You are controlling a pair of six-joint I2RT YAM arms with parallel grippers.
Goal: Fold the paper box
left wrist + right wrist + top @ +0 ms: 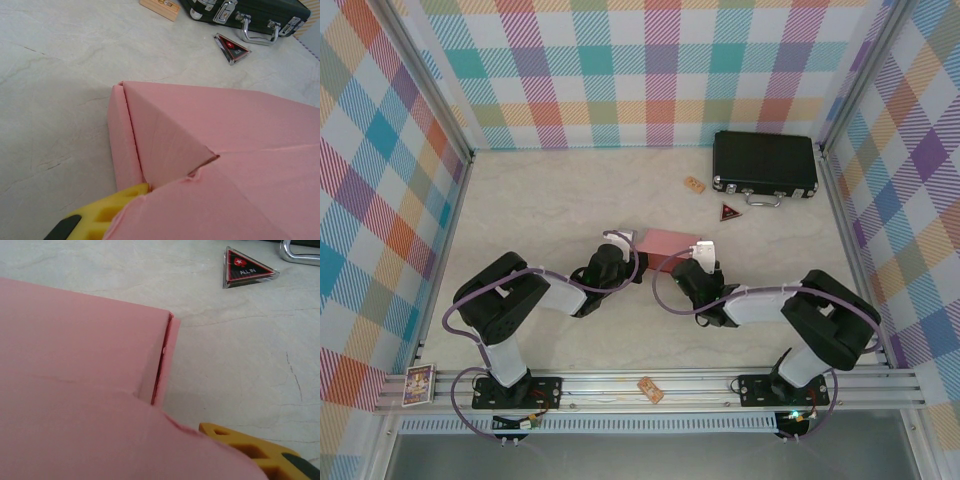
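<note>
Lying flat near the middle of the table (540, 200), paper box (665, 242), folded closed, inside hidden. Flanked by left gripper (617, 240) at its left end and right gripper (704, 250) at its right end; clenched or released, cannot tell for either. Toward the far right corner, black case (765, 163), lid closed.

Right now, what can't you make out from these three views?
1. Left wrist: the paper box covers all but one yellow finger of the left hand; open or shut unclear.
2. Right wrist: same for the right hand, one finger visible.
3. Top external: the hands hide the box's two ends.
4. Left wrist: black case cut off by the top edge.
</note>
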